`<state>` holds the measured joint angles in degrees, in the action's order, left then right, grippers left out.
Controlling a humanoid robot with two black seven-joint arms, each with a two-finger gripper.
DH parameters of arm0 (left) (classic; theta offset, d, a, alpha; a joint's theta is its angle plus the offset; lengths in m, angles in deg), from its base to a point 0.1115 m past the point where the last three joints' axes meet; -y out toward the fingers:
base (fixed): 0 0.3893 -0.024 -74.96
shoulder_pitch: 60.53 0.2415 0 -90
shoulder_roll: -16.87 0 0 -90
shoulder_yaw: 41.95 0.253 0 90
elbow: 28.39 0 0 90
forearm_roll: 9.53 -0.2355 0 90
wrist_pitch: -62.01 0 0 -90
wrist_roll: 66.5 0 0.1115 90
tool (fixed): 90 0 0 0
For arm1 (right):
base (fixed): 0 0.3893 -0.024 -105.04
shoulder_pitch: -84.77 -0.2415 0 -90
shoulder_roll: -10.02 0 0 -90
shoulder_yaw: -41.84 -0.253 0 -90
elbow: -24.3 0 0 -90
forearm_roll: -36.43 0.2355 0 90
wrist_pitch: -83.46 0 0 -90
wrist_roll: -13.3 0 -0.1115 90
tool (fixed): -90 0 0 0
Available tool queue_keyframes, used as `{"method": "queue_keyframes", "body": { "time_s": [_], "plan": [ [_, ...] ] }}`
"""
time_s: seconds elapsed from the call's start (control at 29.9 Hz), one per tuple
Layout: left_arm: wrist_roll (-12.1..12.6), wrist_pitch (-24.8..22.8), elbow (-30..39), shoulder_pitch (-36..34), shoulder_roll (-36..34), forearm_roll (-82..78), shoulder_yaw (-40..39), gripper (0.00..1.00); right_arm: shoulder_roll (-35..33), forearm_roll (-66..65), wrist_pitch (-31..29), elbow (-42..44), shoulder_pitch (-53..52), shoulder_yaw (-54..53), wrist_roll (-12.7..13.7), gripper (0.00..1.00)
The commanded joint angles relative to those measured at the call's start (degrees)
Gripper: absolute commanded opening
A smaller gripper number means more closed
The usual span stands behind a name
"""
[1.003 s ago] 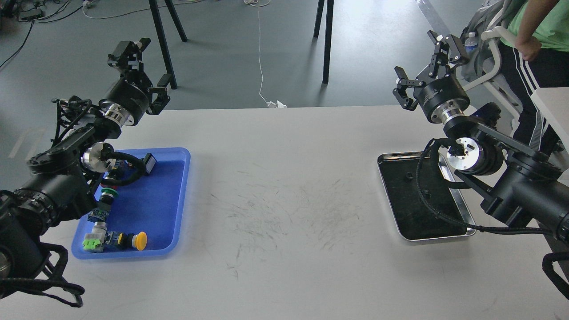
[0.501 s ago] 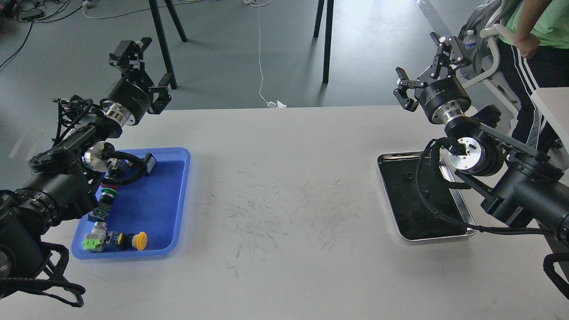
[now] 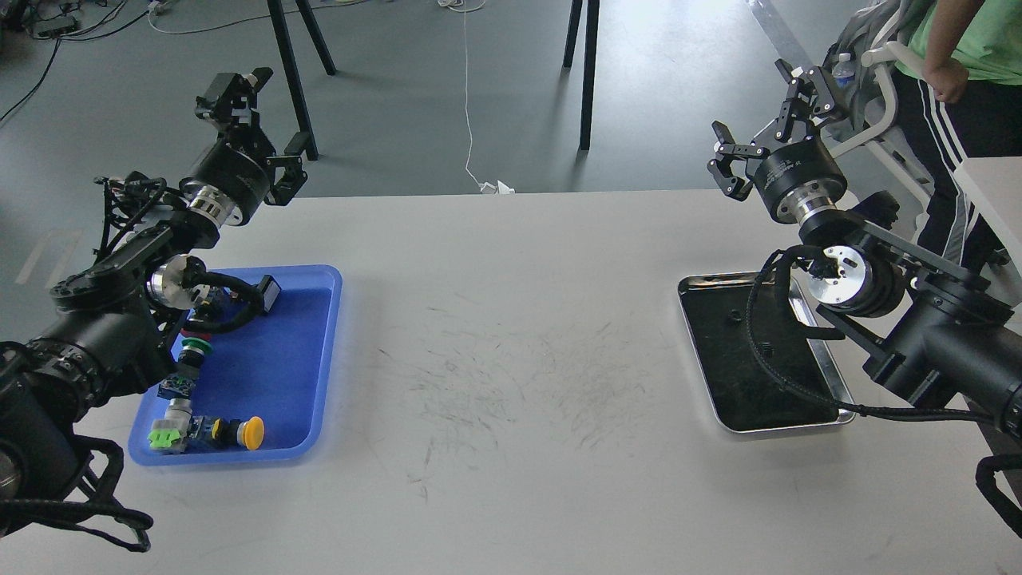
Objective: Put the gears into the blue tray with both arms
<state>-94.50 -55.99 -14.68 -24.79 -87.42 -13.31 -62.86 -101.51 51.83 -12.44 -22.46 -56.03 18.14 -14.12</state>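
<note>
Blue plastic marks our target: in the head view, the blue tray (image 3: 307,351) lies on the pale counter (image 3: 511,495) at about nine o'clock, its left part hidden under our left arm (image 3: 120,319). Inside it we see push-button switches: a green-capped one (image 3: 193,345) near the arm, a yellow-capped one (image 3: 251,432) along the near rim, and a bright green block (image 3: 164,438) beside it at the tray's seven o'clock corner.

Our left tool (image 3: 259,108) hangs above the counter's far edge at ten o'clock, its two fingers spread apart and holding nothing.

At three o'clock sits the metal tray (image 3: 722,423) with its black lining. On that lining we make out two small dark gears, one (image 3: 733,315) toward the far end and another (image 3: 764,348) just beside the black cable (image 3: 770,367) that drapes across the tray. They blend into the lining, so we cannot tell whether more lie there.

Our right tool (image 3: 770,120) hovers past the metal tray at two o'clock, fingers wide apart and empty. A person (image 3: 970,72) in a green shirt stands beyond it.
</note>
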Motion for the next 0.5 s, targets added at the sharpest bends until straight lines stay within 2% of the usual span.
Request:
{"method": "queue_keyframes", "body": {
  "time_s": [0.0,0.47],
  "plan": [
    [0.0,0.0,0.0,-0.1,0.1,-0.1,0.0,0.99,0.0,0.0,0.1,-0.1,0.0,0.1,0.0,0.99],
    [0.0,0.0,0.0,-0.1,0.1,-0.1,0.1,0.99,-0.1,-0.1,-0.9,0.0,0.1,1.1,0.3,0.99]
  ]
}}
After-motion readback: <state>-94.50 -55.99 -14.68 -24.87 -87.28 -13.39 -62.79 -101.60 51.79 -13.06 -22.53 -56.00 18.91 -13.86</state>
